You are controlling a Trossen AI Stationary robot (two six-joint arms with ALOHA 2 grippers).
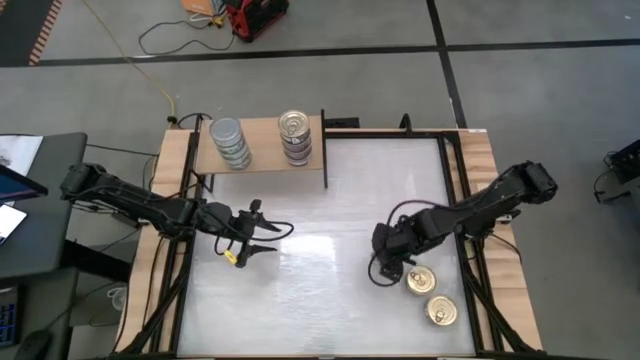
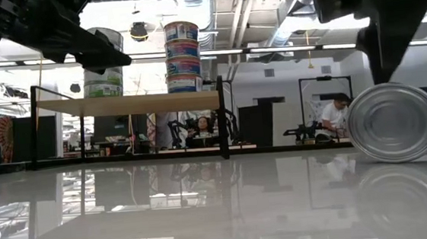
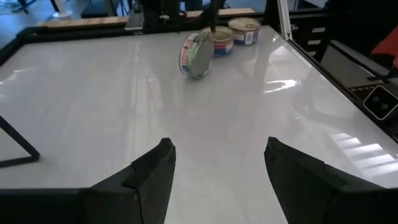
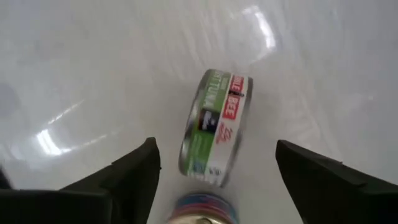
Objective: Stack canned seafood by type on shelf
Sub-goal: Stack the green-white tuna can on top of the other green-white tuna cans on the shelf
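White tabletop (image 4: 93, 56), tin (image 4: 214, 127) below fingers (image 4: 134, 168)

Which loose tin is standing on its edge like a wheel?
The green-labelled tin under the right hand; the two gold-lidded tins beside it lie flat.

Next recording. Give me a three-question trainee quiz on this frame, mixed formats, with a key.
1. True or false: the right gripper grips a tin.
2. How many stacks stand on the shelf? A) one B) two C) three
3. Fill in: the tin on edge under the right gripper is standing on its ____.

Key
1. False. Its fingers are spread, and the tin sits free below them.
2. B: a silver-lidded stack and a gold-lidded stack.
3. Rim; the two gold-lidded tins nearby lie flat. The left gripper waits open, mid-table.
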